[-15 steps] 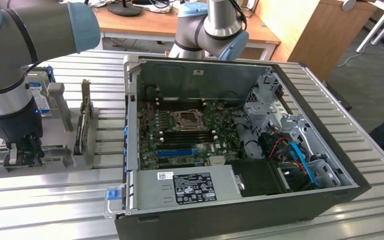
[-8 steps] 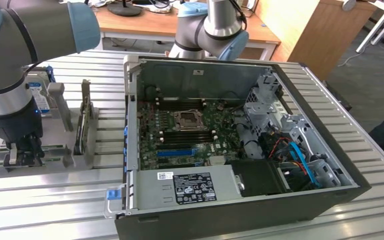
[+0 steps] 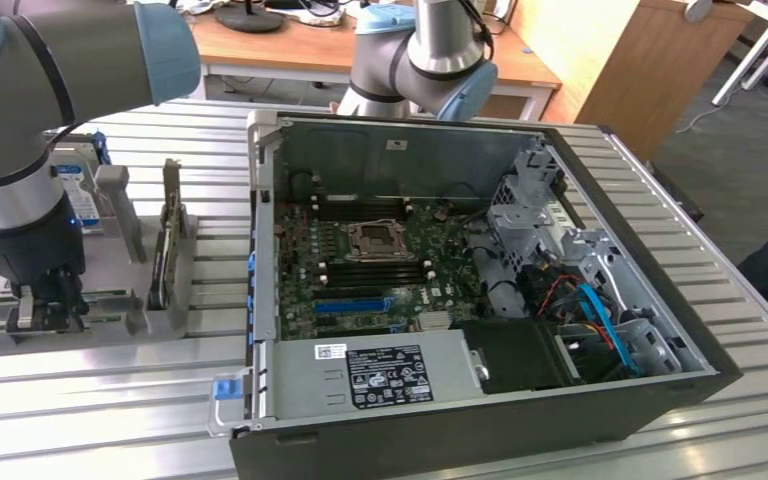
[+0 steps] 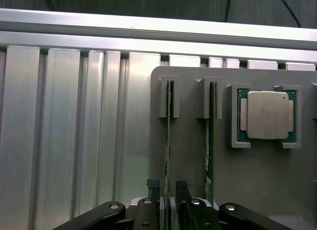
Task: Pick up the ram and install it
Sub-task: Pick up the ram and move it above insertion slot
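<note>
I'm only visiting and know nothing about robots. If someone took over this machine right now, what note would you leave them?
The gripper: open, its fingers on either side of the ram, not closed on it.
Ram: standing on edge in its slot in the grey holder, next to a second stick and the processor chip.
Done: gripper lined up on the ram.
Left: ram not yet gripped, lifted or installed on the motherboard in the open computer case.
</note>
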Available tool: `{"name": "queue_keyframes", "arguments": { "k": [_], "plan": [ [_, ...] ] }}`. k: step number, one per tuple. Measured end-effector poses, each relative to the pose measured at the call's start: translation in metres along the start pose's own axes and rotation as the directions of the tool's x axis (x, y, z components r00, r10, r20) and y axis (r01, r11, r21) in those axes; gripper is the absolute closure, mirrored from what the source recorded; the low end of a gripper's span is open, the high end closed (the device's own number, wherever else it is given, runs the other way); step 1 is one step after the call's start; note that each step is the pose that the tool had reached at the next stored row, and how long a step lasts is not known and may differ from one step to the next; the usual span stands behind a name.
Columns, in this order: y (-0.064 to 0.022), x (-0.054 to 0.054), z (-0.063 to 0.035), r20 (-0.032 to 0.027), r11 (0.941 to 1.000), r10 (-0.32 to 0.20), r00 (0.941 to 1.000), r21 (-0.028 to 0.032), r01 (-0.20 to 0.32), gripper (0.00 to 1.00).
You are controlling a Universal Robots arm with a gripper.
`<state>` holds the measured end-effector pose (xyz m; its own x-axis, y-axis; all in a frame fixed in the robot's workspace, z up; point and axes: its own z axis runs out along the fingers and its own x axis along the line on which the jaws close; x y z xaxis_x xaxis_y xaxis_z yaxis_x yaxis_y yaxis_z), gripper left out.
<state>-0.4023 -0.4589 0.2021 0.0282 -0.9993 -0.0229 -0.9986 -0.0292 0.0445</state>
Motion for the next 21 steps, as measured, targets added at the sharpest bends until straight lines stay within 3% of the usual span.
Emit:
{"name": "queue_keyframes", "arguments": {
  "k": [17, 21],
  "plan": [
    [-0.0001, 0.0008, 0.0001, 0.0001, 1.0000, 0.000, 1.0000, 0.0002, 0.000, 0.73],
    [-0.0001, 0.0007, 0.0001, 0.0003, 1.0000, 0.000, 1.0000, 0.0002, 0.000, 0.87]
  ]
}}
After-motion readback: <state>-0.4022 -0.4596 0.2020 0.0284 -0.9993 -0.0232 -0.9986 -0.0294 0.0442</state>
